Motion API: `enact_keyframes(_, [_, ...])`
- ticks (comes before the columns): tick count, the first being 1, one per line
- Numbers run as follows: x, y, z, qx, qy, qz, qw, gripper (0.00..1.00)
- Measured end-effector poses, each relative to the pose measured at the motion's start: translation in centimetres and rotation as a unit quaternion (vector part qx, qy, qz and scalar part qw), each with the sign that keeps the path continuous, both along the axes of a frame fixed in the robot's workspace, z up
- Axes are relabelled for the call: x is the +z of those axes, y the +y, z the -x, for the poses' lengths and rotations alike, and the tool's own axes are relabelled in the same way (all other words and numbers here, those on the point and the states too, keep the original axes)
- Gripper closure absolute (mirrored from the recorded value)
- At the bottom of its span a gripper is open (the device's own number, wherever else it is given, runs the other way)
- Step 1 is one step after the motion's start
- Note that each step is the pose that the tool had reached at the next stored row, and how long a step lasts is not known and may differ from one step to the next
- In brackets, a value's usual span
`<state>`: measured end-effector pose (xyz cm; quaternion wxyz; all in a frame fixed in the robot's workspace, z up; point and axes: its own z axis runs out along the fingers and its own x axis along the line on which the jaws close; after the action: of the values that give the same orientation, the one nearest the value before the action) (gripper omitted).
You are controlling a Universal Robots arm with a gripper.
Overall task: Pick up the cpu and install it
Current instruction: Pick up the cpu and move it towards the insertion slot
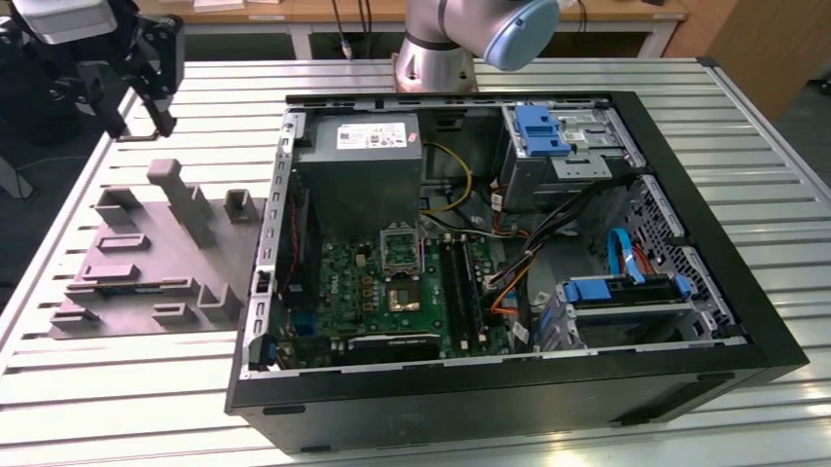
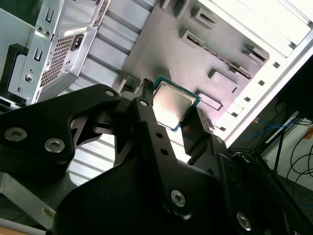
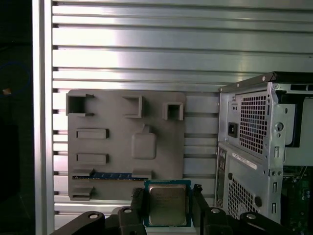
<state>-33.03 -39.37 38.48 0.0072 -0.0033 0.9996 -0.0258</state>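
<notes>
Closest to us, in both wrist views, the gripper (image 3: 167, 205) has its jaws closed on two opposite edges of the cpu (image 3: 167, 204), narrowed to the chip's width, with the metal top facing the cameras. In the second wrist view the cpu (image 2: 172, 104) sits between the black fingers (image 2: 146, 110), clear of the tray (image 2: 195, 54) behind it. So we judge the pick-up done: the chip is off the tray and in the air. In the exterior view the gripper (image 1: 143, 125) hangs above the table (image 1: 130, 409) at the far corner of the tray (image 1: 143, 263), on the exterior view's left and well apart from the open case (image 1: 520, 399). Inside the case the socket (image 1: 400, 290) on the green board looks empty with its frame lifted, so we take the install as not yet done; carrying the chip over and seating it is what is left. As for writing, the cpu's top bears faint print we cannot make out, and the white label (image 1: 377, 138) on the grey box (image 1: 357, 185) deep in the case carries text too small to tell.
</notes>
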Motion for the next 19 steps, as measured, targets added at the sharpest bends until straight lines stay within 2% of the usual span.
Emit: enact_keyframes(19, [0.0, 0.0, -0.46, 0.0, 0.0, 0.0, 1.0, 0.53])
